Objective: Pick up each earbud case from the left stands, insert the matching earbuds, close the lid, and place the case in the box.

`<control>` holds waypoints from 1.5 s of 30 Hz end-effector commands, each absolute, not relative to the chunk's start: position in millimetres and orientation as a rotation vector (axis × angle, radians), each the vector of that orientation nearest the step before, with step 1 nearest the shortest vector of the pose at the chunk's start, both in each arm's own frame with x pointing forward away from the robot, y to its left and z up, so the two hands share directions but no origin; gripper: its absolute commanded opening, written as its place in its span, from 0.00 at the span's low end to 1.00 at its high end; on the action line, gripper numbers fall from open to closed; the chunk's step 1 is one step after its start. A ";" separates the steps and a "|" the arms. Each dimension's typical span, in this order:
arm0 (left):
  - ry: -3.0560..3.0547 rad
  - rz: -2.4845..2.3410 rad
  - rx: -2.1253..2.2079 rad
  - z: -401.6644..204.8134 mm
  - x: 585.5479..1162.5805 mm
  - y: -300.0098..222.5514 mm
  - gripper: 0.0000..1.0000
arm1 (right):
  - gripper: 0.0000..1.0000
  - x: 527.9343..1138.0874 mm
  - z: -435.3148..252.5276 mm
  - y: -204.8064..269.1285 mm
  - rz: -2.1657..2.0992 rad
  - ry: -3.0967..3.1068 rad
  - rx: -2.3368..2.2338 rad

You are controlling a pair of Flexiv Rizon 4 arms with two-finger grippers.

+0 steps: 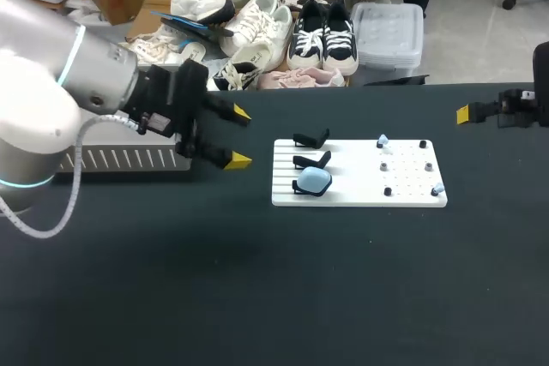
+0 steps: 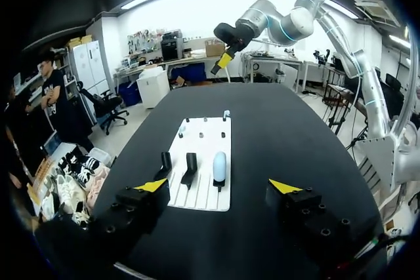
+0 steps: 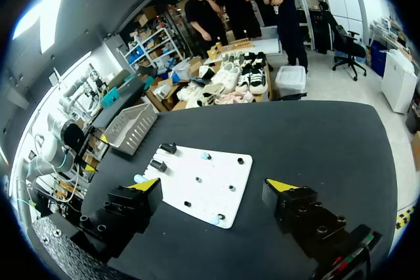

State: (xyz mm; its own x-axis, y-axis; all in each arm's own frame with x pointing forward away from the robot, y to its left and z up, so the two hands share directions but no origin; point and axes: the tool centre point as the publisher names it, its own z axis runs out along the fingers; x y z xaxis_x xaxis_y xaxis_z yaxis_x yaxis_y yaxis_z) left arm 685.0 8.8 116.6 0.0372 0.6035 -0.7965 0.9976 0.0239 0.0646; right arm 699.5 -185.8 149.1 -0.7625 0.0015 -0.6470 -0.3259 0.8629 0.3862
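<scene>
Case (image 1: 315, 179), smooth and oval, sits on ribbed white board (image 1: 356, 190).

Left pincer (image 2: 218, 186) gapes before white board (image 2: 202, 143) bearing blue case (image 2: 220, 166).

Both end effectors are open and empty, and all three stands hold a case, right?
Only one stand holds a case; the other two are bare, per the head view. The left end effector and right end effector are open and empty.

A black table (image 1: 257, 297) bears a white board (image 1: 352, 179) and a grey box (image 1: 129, 159).
</scene>
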 end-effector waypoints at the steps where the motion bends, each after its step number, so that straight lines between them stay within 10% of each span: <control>1: 1.627 -0.751 1.646 102.5 686.9 -10.6 1.00 | 1.00 700.4 149.1 -186.4 0.646 2.369 -0.237; 45: 1.632 -0.824 1.577 33.5 698.1 -69.0 1.00 | 1.00 700.4 149.1 -186.4 0.646 2.369 -0.237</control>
